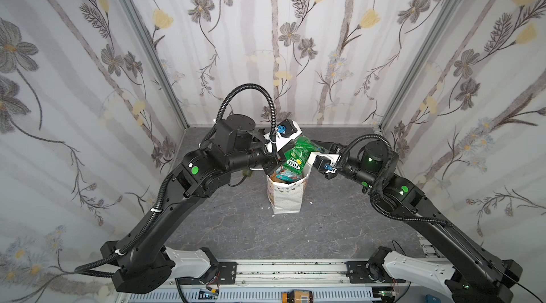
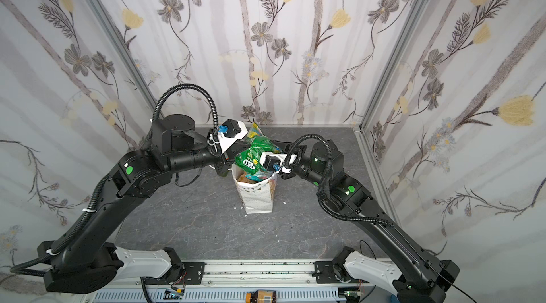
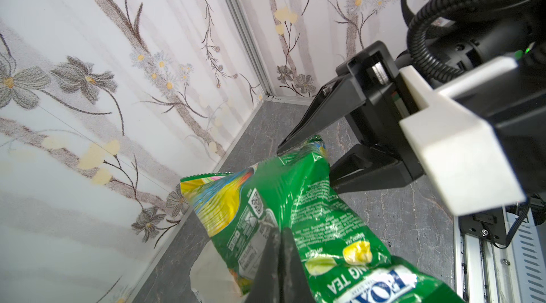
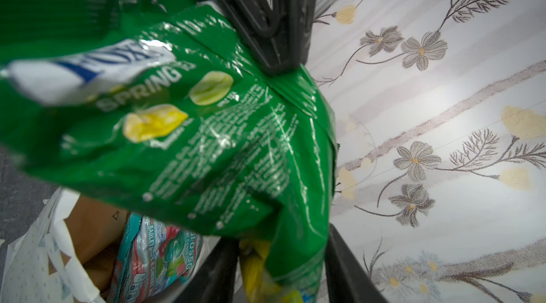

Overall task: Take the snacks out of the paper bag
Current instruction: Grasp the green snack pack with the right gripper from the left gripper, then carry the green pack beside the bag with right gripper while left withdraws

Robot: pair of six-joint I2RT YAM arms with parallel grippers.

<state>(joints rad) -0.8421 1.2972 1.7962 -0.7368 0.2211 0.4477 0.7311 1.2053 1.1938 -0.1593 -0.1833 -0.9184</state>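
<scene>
Hanging above the paper bag (image 1: 285, 198), the green FOX'S packet (image 1: 297, 154) was pinched in the fully closed left claw (image 3: 279, 242); the right claw (image 3: 307, 165) stood part-open astride its other end, contact unconfirmed.

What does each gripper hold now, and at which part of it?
The left gripper pinches the green FOX'S packet by a fold near its middle. The right gripper straddles one end; whether it grips cannot be told.
</scene>
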